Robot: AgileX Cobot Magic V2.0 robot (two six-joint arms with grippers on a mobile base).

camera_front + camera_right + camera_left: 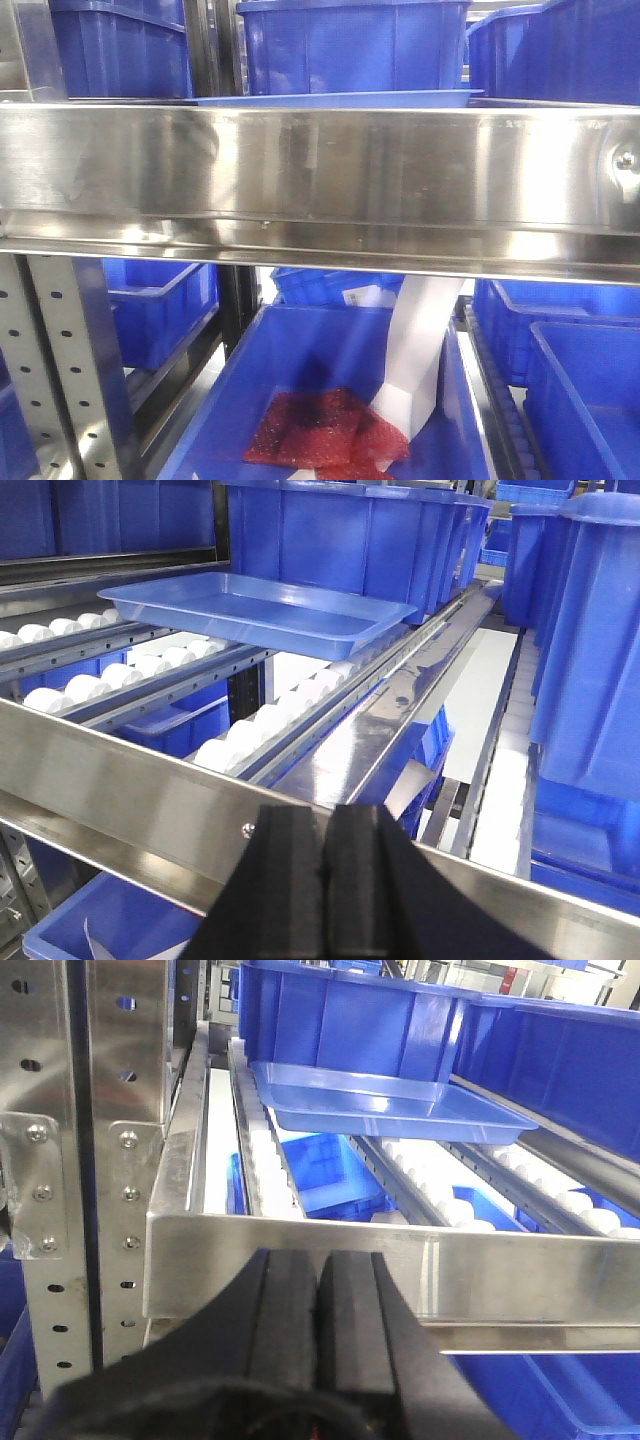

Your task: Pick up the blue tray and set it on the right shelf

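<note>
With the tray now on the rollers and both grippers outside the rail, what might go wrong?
1. The blue tray sits on white rollers, so it may roll along the lane if the lane slopes.
2. Both the left gripper and right gripper are shut close to the front rail; a lift or swing could strike it.

glossy light-blue plastic blue tray [255, 610]; polished, mirror-like steel right shelf [320, 170]; matt black claw pads [355, 1310].

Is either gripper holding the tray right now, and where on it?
Neither. Both the left gripper and right gripper are shut on nothing; the blue tray rests free on the shelf rollers.
</note>
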